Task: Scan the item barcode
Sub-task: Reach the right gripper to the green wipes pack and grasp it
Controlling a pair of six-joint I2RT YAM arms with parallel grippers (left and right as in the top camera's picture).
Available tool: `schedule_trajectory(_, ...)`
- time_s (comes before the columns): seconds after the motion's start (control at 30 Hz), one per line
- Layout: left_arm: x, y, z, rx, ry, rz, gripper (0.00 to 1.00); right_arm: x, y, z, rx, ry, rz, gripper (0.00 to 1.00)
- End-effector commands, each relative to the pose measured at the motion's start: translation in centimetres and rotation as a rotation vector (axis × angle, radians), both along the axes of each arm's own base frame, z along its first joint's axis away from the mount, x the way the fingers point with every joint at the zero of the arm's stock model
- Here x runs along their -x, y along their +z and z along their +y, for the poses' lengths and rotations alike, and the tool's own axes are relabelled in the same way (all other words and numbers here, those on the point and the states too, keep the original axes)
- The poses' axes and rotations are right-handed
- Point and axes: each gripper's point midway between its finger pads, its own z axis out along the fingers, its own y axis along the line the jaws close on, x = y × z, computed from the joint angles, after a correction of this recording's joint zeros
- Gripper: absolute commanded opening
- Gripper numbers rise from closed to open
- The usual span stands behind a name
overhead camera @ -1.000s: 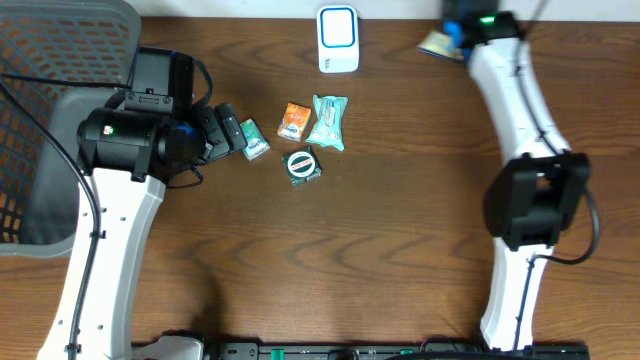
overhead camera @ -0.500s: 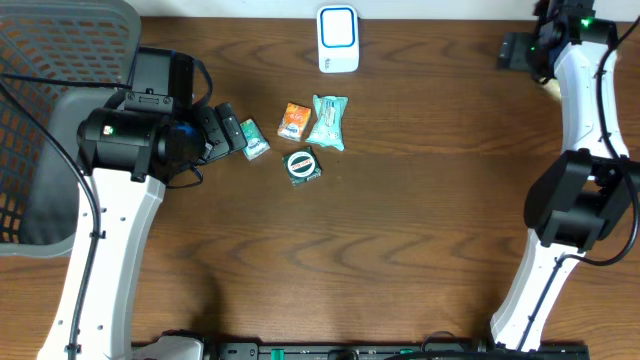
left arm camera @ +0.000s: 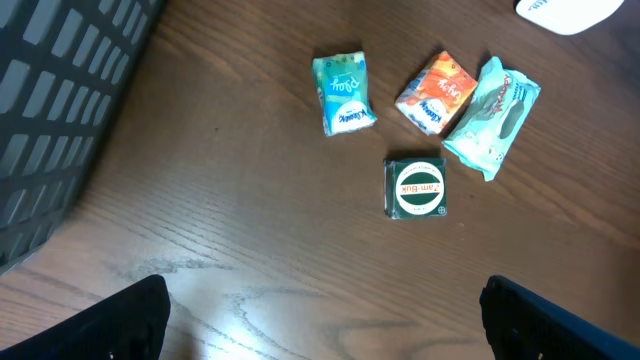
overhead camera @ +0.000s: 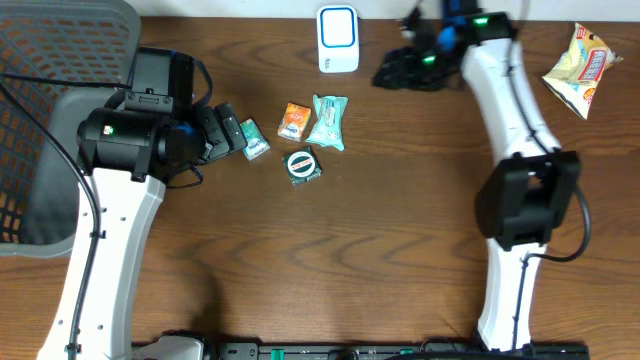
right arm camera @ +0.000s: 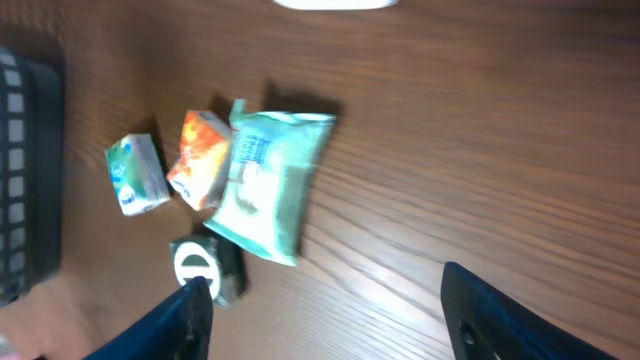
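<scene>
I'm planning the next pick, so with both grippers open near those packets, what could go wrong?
The orange packet lies against the teal packet, so the open right gripper could catch both at once. Both grippers point at these packets, so the left gripper might collide with the right one.

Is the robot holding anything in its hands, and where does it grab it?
Nothing. The left hand and right hand are both open and empty.

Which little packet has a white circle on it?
The dark green square packet. It lies apart, just below the small orange packet; none of the other packets shows a circle.
</scene>
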Motion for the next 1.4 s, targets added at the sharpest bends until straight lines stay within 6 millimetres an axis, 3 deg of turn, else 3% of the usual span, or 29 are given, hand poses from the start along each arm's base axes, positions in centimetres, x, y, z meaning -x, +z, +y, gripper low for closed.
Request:
schedule_trajectory(0.0, 0.0, 0.4, 0.2, -0.009, 0.001, -0.012, 0.98, 0.3, -1.6, 2.7, 0.180, -0.110, -0.003, 0.68)
schedule_trajectory(0.03, 0.0, 0.4, 0.2, -0.009, 0.001, -0.012, 0.98, 0.3, -1.8, 3.3, 0.201, -0.124, -0.013, 0.68)
schedule_trajectory(0.07, 0.0, 0.4, 0.2, -0.009, 0.001, -0.012, 0.98, 0.5, -2.3, 5.3, 0.228, -0.128, -0.046, 0.66)
schedule_trajectory(0.23, 0.0, 0.4, 0.2, -0.010, 0.001, -0.012, 0.98, 1.0, -4.0, 9.6, 0.304, -0.184, -0.139, 0.56)
schedule_trajectory(0.37, 0.0, 0.4, 0.2, -0.009, 0.001, -0.011, 0.98, 1.3, -5.9, 12.7, 0.332, -0.166, -0.241, 0.60)
schedule_trajectory(0.6, 0.0, 0.4, 0.2, -0.009, 0.001, -0.011, 0.98, 2.1, -9.1, 11.4, 0.467, -0.201, -0.300, 0.55)
schedule_trajectory(0.73, 0.0, 0.4, 0.2, -0.009, 0.001, -0.011, 0.97, 2.8, -11.3, 9.0, 0.542, -0.215, -0.261, 0.53)
schedule_trajectory(1.0, 0.0, 0.4, 0.2, -0.009, 0.001, -0.011, 0.98, 4.1, -10.4, 2.7, 0.793, -0.259, -0.200, 0.49)
schedule_trajectory(1.1, 0.0, 0.4, 0.2, -0.009, 0.001, -0.011, 0.98, 4.4, -8.8, 3.1, 0.790, -0.205, -0.212, 0.49)
schedule_trajectory(1.2, 0.0, 0.4, 0.2, -0.010, 0.001, -0.011, 0.98, 4.1, -6.7, 5.5, 0.739, -0.054, -0.286, 0.51)
schedule_trajectory(1.27, 0.0, 0.4, 0.2, -0.009, 0.001, -0.011, 0.98, 3.8, -6.4, 6.6, 0.730, 0.050, -0.328, 0.52)
schedule_trajectory(1.37, 0.0, 0.4, 0.2, -0.010, 0.001, -0.011, 0.98, 3.7, -6.9, 6.7, 0.767, 0.145, -0.348, 0.56)
